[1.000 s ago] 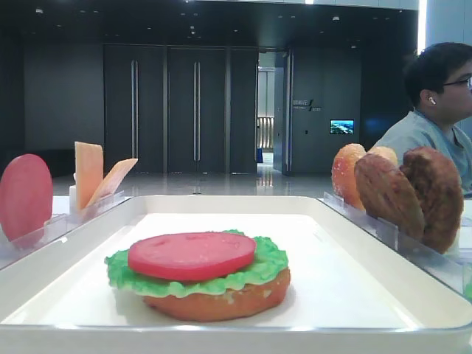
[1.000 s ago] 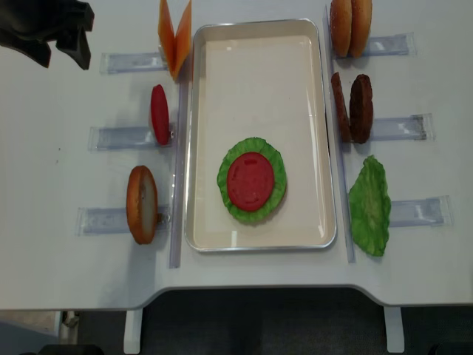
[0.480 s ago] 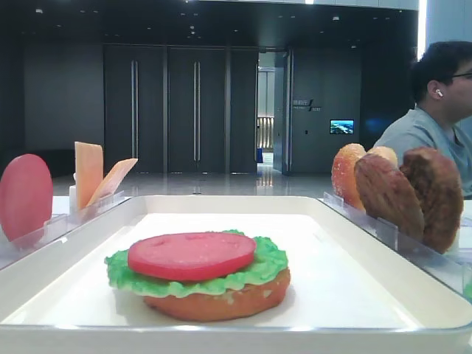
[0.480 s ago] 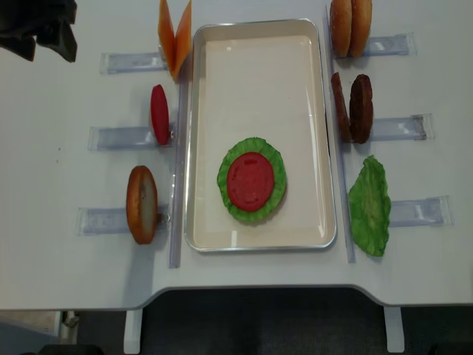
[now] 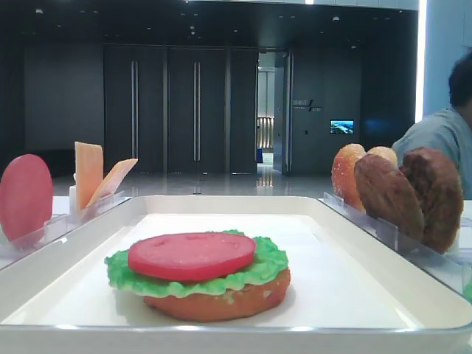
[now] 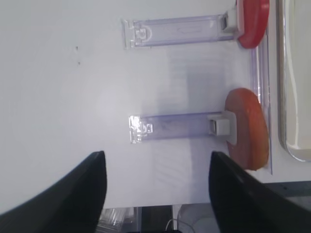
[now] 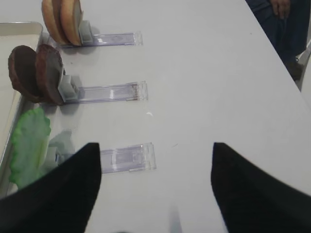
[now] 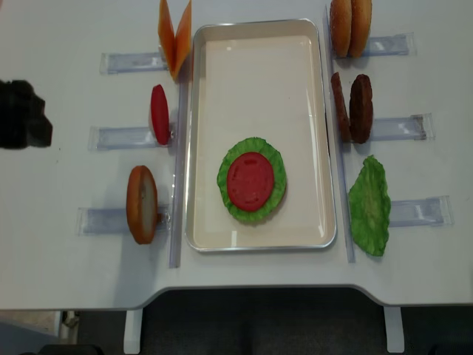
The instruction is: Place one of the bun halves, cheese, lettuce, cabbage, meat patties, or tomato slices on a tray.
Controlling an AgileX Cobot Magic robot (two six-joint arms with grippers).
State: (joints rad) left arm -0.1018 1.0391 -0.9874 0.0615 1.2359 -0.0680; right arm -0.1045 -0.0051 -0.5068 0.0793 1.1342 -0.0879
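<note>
On the white tray [image 8: 203,96] [image 5: 88,236] lies a stack: a bun half [image 5: 221,301] at the bottom, ruffled lettuce [image 8: 275,166] [image 5: 269,264] over it, and a tomato slice [image 8: 250,181] [image 5: 192,255] on top. My left gripper [image 8: 26,115] [image 6: 156,160] hangs open and empty over the table's left part, left of the tomato slice [image 8: 160,114] [image 6: 253,22] and bun half [image 8: 142,204] [image 6: 249,131] standing in their holders. My right gripper [image 7: 155,150] is open and empty over bare table right of the meat patties [image 7: 36,73] [image 8: 352,107] and loose lettuce [image 7: 28,145] [image 8: 369,205]. Cheese [image 8: 175,33] stands at the back left.
Two bun halves [image 8: 350,27] [image 7: 60,19] stand at the back right. Clear plastic holders [image 8: 118,137] [image 7: 121,158] lie in rows on both sides of the tray. The table's front edge [image 8: 244,296] runs just below the tray. A person [image 5: 442,140] sits behind on the right.
In the overhead view my left gripper has moved from the back left corner toward the front along the left edge. The person behind has shifted right.
</note>
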